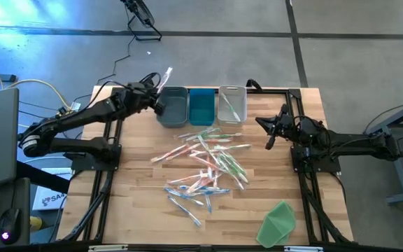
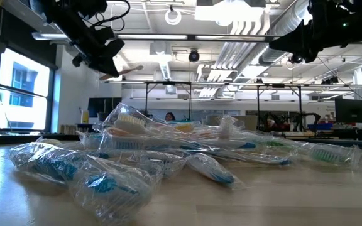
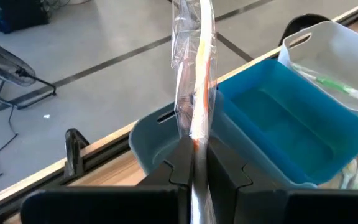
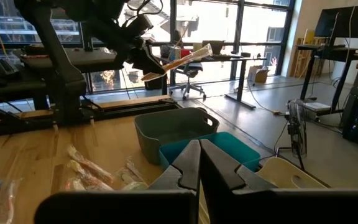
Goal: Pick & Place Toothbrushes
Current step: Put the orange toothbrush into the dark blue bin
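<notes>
Left end effector [image 3: 194,163]: your fingers are pressed together on one wrapped orange toothbrush [image 3: 194,74], pinched low on the handle, the rest standing up out of the grip; in the high view it sits at upper left of centre, at the left rim of the grey bin [image 1: 173,105]. Beside that bin, moving right across the frame: the blue bin [image 1: 201,106], then the white bin [image 1: 232,103], which already holds a green brush. Right end effector [image 1: 269,130]: fingers pressed together on nothing, parked at right of centre, clear of the pile. Loose toothbrushes [image 1: 205,164]: a scattered heap at the centre of the worktop [image 1: 131,196], each in crinkled clear film. Handling, as a judgement: very light, the handle stiff, the wrapper slick and springy, so a grip on film alone may slide. Take hold across the handle's mid-length, where the stick backs the film. Green sheet [image 1: 278,222]: lower right, not part of the job.
</notes>
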Controlling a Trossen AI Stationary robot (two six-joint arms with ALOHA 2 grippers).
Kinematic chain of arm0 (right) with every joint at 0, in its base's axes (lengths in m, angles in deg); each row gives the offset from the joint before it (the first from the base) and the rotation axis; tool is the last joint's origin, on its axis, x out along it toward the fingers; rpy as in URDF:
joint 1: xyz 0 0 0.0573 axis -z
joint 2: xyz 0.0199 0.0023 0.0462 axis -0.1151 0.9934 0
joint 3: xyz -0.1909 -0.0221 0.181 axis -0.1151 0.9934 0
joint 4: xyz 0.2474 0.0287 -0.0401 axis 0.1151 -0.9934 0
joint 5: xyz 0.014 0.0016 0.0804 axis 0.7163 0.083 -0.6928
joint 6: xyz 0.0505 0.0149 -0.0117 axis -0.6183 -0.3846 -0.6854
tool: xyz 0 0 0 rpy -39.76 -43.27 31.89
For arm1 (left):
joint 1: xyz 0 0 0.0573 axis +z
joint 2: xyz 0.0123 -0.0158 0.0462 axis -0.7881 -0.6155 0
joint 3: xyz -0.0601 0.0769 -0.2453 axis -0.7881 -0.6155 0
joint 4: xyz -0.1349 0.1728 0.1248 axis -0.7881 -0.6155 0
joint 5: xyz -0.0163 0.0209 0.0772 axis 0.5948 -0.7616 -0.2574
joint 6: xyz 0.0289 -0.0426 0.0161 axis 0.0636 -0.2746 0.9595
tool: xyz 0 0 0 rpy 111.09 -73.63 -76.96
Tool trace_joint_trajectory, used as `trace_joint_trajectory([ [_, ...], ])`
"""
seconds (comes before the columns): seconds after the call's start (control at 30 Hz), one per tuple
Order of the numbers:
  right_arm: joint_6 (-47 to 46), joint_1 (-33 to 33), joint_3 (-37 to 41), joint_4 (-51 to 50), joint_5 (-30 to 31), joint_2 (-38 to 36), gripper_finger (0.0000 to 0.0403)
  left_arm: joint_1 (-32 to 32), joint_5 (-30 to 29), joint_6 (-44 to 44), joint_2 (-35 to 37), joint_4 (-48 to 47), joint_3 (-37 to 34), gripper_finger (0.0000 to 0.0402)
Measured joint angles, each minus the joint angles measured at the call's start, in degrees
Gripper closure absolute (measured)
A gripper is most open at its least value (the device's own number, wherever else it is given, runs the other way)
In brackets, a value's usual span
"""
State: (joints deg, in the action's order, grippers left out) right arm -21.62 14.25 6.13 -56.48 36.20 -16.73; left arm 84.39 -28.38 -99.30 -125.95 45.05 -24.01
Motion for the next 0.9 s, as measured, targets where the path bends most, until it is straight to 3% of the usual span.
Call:
trace_joint_trajectory([
  [0.2,0.00,0.02,0.00,-0.05,0.00,0.00,0.0401,-0.02,-0.01,0.00,-1.10,1.03,0.00,0.0381],
  [0.47,0.02,0.00,0.02,-0.35,-0.02,0.00,0.0401,-0.13,1.29,-0.30,-8.30,5.18,0.01,0.0381],
  [0.9,-0.04,0.01,0.02,-0.56,-0.02,0.00,0.0400,-0.13,3.47,-6.84,-15.24,6.14,0.00,0.0381],
])
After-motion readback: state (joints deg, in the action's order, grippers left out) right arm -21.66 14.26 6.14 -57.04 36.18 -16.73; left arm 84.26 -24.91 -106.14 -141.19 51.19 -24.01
